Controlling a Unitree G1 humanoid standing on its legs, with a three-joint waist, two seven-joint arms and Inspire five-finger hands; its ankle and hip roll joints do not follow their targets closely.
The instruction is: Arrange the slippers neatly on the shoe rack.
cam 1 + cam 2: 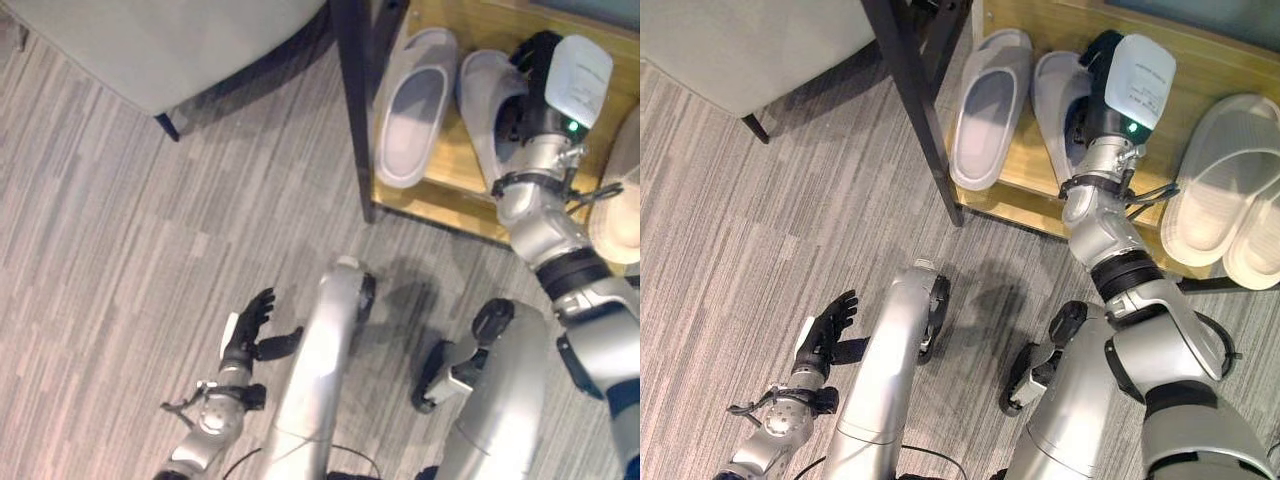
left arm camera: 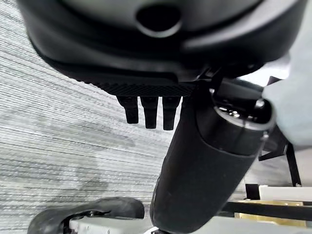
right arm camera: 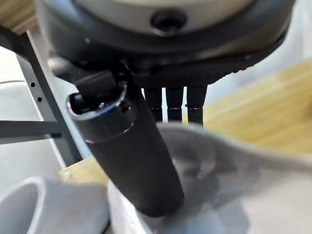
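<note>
Grey striped carpet runs up to the shoe rack (image 1: 440, 190), a low wooden shelf with a dark metal post at its corner, and that rack is your landmark. From the left eye you see a grey slipper (image 1: 415, 105) lying flat on the shelf just inside the post, toe pointing away from the robot, and a second grey slipper (image 1: 488, 105) close beside it, further from the post; your right hand (image 1: 520, 100) is down on that second one, apparently to seat it parallel to its mate. Your left hand (image 1: 248, 325) hangs over the carpet well clear of the rack, fingers relaxed and holding nothing. From the right eye you get the same pair, plus a pair of cream slippers (image 1: 1230, 210) at the far end of the shelf from the post, already lying side by side and touching. In the left wrist view, the straight fingers (image 2: 148, 112) point at bare carpet, so that hand is simply idle. In the right wrist view, the thumb (image 3: 129, 161) reaches down into the foot opening of the slipper while the fingers reach over its far side against the wood: you are pinching the slipper's strap, which is a sensible hold for sliding it. The slipper looks nearly home; judge the gap to its partner before you let go.
</note>
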